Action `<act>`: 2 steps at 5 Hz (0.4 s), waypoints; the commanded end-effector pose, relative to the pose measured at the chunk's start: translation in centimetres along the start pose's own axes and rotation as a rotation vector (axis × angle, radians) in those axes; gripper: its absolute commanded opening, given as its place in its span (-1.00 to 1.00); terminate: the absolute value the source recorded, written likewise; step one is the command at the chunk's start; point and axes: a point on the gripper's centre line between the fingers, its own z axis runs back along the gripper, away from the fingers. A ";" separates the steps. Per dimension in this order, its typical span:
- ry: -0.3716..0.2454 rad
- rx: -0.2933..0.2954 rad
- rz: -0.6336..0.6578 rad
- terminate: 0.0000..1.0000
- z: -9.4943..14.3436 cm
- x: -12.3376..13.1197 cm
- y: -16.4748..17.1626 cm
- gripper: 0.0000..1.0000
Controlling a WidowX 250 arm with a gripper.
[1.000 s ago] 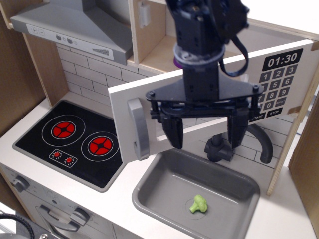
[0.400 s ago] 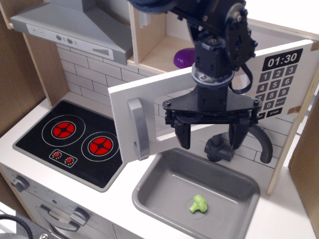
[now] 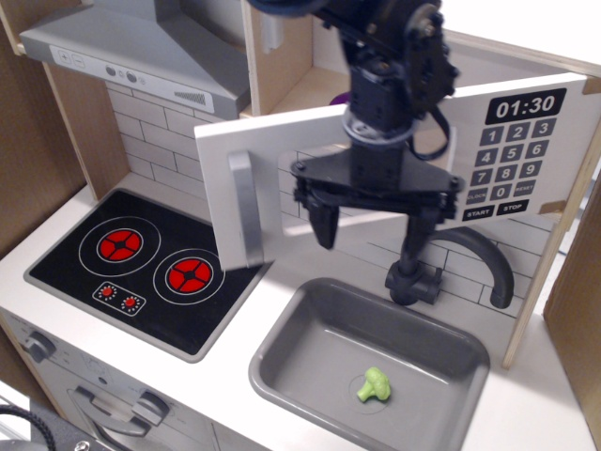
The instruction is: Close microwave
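Observation:
The toy microwave sits at the upper right, with a black keypad panel (image 3: 515, 157) showing 01:30. Its white door (image 3: 272, 174) with a grey bar handle (image 3: 243, 207) is part-way open, swung out towards the left front. My gripper (image 3: 370, 228) hangs in front of the door's window, fingers (image 3: 323, 223) spread wide and empty, pressed close against the door face. A purple object (image 3: 338, 98) inside the microwave is mostly hidden behind the door and arm.
A grey range hood (image 3: 141, 52) is at the upper left. A black two-burner stove (image 3: 141, 268) lies below it. A grey sink (image 3: 282, 362) holds a green broccoli toy (image 3: 374, 385). A dark faucet (image 3: 441, 263) stands behind the sink.
The gripper moved down and left against the door. The door swung a little towards shut, its handle edge shifting left and up, now hiding most of the purple object.

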 end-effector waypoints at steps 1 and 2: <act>-0.117 -0.061 -0.137 -1.00 2.8 5.3 1.2 1.00; -0.138 -0.092 -0.149 -1.00 3.3 7.0 1.4 1.00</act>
